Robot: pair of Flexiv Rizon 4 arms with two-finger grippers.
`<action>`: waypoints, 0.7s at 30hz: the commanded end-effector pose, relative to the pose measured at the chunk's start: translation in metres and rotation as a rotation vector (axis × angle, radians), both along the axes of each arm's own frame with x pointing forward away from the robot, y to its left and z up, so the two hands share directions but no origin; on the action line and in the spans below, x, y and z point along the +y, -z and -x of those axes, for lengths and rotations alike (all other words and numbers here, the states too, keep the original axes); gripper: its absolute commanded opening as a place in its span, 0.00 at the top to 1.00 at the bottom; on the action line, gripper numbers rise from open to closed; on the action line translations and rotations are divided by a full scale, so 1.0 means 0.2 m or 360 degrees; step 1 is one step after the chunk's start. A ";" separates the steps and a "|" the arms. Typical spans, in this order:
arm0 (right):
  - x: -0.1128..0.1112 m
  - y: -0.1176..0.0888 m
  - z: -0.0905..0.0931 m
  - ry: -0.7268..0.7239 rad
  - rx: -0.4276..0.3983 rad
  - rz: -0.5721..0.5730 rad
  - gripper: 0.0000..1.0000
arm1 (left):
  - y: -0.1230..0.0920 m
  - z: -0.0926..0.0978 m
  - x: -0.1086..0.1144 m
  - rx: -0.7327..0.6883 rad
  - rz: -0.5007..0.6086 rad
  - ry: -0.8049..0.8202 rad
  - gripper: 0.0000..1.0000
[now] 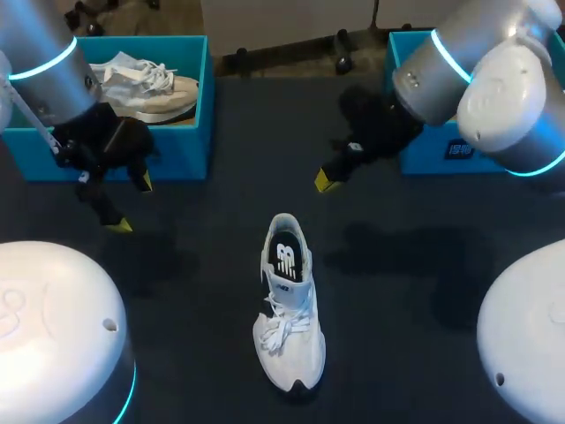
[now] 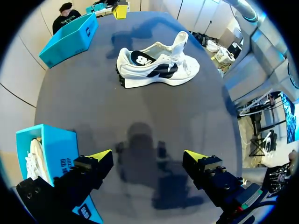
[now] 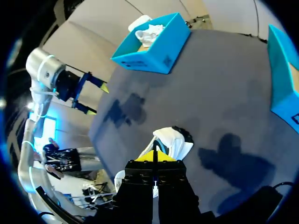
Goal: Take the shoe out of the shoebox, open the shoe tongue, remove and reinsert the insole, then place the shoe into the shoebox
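Observation:
A white shoe (image 1: 287,305) with a black insole (image 1: 284,256) stands upright in the middle of the dark table, toe toward the near edge, laces loose. From the left wrist it lies well ahead of the fingers as the shoe (image 2: 156,65). My left gripper (image 1: 130,205) hangs open and empty over the table in front of the left shoebox (image 1: 190,132); its own view shows the left gripper (image 2: 148,158) with tips wide apart. My right gripper (image 1: 325,181) is shut on nothing, behind and right of the shoe. Its yellow tips meet at the right gripper (image 3: 154,156), with the shoe (image 3: 175,140) just beyond them.
The left shoebox holds a second, beige-white shoe (image 1: 150,88). Another blue box (image 1: 441,146) stands at the back right, under my right arm. My left arm's gripper (image 3: 86,93) shows far off in the right wrist view.

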State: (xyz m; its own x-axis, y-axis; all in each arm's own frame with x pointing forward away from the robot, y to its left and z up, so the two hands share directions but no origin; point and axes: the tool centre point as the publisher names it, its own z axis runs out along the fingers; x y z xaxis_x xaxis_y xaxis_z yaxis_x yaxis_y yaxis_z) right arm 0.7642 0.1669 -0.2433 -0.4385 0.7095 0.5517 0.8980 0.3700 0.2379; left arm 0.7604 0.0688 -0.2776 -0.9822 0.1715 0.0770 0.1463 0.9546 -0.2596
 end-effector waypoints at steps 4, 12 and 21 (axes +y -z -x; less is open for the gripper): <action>0.00 -0.02 0.02 0.0068 -0.0099 0.0230 1.00 | 0.00 0.00 0.00 0.0002 -0.0002 0.0002 0.00; 0.13 -0.05 0.02 0.0179 -0.0076 0.0491 1.00 | -0.07 -0.15 0.17 -0.0073 0.0033 0.0366 0.00; 0.31 0.03 0.06 0.0350 -0.0051 0.0637 1.00 | -0.09 -0.30 0.39 -0.0105 -0.0018 0.0542 0.00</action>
